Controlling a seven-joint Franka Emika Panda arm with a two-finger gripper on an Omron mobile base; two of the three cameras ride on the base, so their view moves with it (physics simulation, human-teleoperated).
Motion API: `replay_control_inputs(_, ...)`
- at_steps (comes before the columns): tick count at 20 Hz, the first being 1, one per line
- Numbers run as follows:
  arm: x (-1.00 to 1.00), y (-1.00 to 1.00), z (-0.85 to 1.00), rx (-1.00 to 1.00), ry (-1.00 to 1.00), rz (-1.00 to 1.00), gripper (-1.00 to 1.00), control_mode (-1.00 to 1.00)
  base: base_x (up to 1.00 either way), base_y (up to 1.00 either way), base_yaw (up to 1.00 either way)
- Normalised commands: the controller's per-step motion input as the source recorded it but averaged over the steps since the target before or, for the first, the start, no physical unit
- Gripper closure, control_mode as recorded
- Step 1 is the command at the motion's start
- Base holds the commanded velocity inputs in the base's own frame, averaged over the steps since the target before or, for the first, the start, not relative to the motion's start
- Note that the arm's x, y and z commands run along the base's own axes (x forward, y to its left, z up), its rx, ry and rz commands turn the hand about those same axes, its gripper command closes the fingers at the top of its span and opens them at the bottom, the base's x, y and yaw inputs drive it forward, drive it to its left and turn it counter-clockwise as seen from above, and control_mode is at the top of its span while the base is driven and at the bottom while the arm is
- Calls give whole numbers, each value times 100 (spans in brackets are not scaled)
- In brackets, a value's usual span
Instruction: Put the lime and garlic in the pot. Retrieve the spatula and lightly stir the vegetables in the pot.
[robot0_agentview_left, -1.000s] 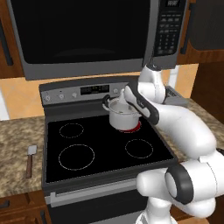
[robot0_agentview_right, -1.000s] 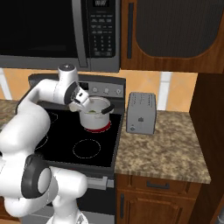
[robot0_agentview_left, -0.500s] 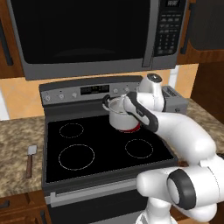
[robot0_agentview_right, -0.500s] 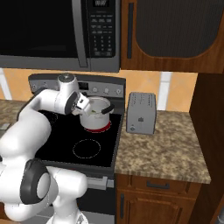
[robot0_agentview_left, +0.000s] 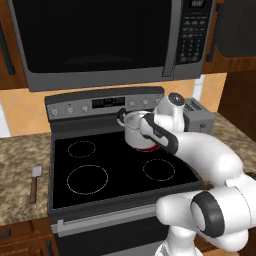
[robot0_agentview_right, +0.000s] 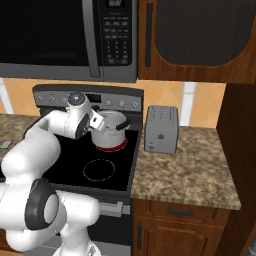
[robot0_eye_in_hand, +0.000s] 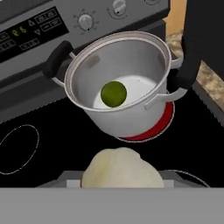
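Right now we see the lime (robot0_eye_in_hand: 113, 93) lying inside the pot (robot0_eye_in_hand: 131, 118), which sits on the glowing red rear burner (robot0_eye_in_hand: 151, 130) of the stove (robot0_agentview_left: 115, 170). Our gripper (robot0_eye_in_hand: 120, 175) is clamped on the garlic (robot0_eye_in_hand: 121, 168), just beside the pot's near wall. Well apart, the spatula (robot0_agentview_left: 34, 181) lies on the counter (robot0_agentview_left: 20, 185) left of the stove

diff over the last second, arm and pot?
The arm's wrist has dropped lower and swung across in front of the pot; the pincer carries the garlic toward it. The pot stays on the red burner with the lime inside; the spatula stays on the left counter.
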Motion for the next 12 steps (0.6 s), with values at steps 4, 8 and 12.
replay_control_inputs(4,56,-7,0,0,10,0,100,-100,0,0,0)
replay_control_inputs(8,67,-12,0,0,10,-2,100,-100,0,0,0)
replay_control_inputs(12,64,-3,-6,-1,10,-2,100,-100,0,0,0)
